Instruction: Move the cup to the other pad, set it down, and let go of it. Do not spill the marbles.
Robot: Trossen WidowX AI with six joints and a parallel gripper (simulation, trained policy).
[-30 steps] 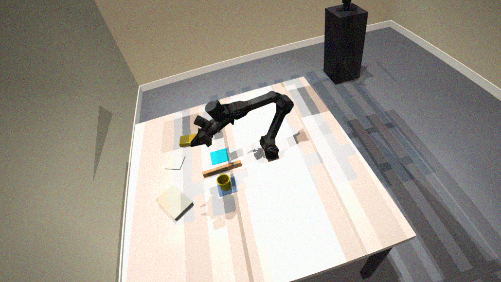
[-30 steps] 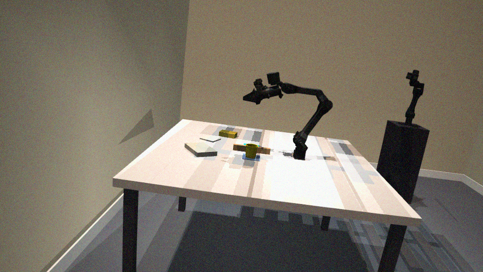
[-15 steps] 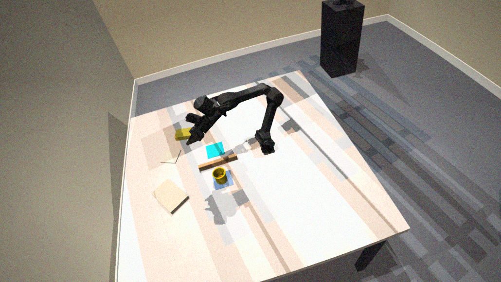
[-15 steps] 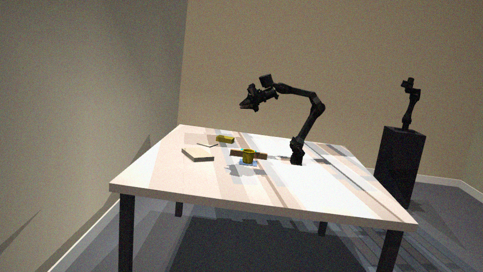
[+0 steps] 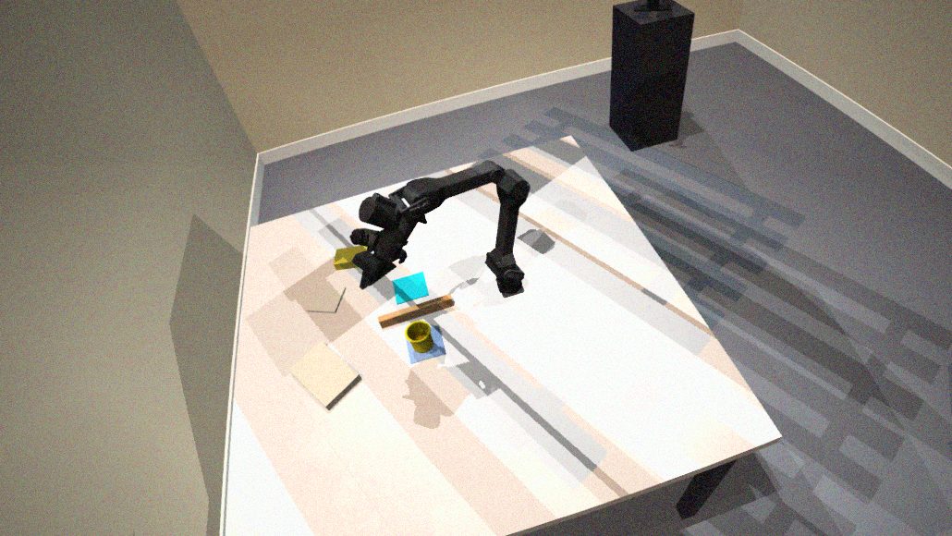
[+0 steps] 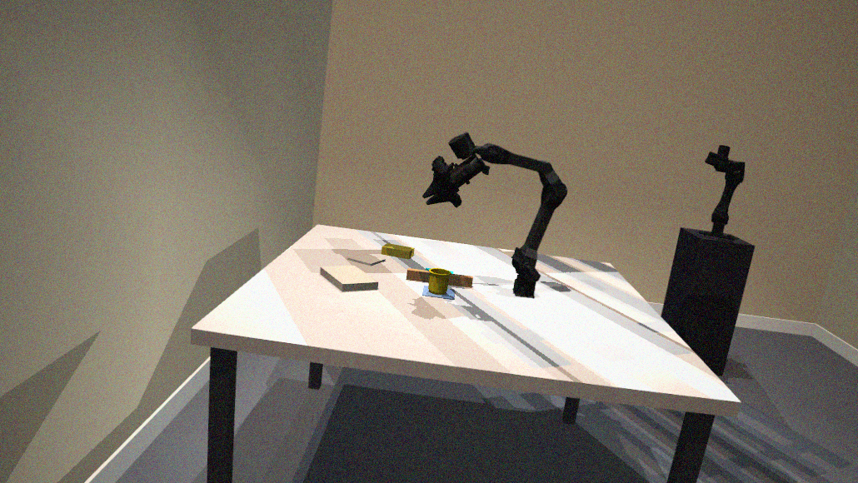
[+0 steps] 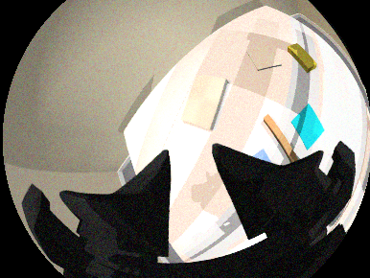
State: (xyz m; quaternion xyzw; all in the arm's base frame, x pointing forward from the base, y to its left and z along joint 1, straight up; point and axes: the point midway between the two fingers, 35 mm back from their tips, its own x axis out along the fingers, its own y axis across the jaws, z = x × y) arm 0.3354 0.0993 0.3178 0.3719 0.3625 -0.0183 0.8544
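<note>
Overhead, the gripper (image 5: 364, 274) (image 6: 426, 198) (image 7: 191, 151) hangs well above the table (image 5: 665, 426) (image 6: 480, 354) (image 7: 189, 149), tilted downward to the left. Its two fingers stand partly apart with a plain gap between them; it is released, grasping nothing and touching nothing. The yellow cup (image 5: 421, 336) (image 6: 438, 281) stands upright on the blue pad (image 5: 433, 352) (image 6: 430, 293) (image 7: 262, 155), well apart from the fingers, on the near side of the wooden bar (image 5: 416, 310) (image 6: 462, 280) (image 7: 280, 135). What lies inside the cup is too small to tell. On the far side of the bar lies the cyan pad (image 5: 410, 287) (image 6: 451, 272) (image 7: 308, 127), with nothing on it. A yellow block (image 5: 347, 257) (image 6: 397, 251) (image 7: 302, 57) rests farther off to the left, and a flat beige slab (image 5: 324, 373) (image 6: 348, 276) (image 7: 206, 102) lies to the left of the cup.
</note>
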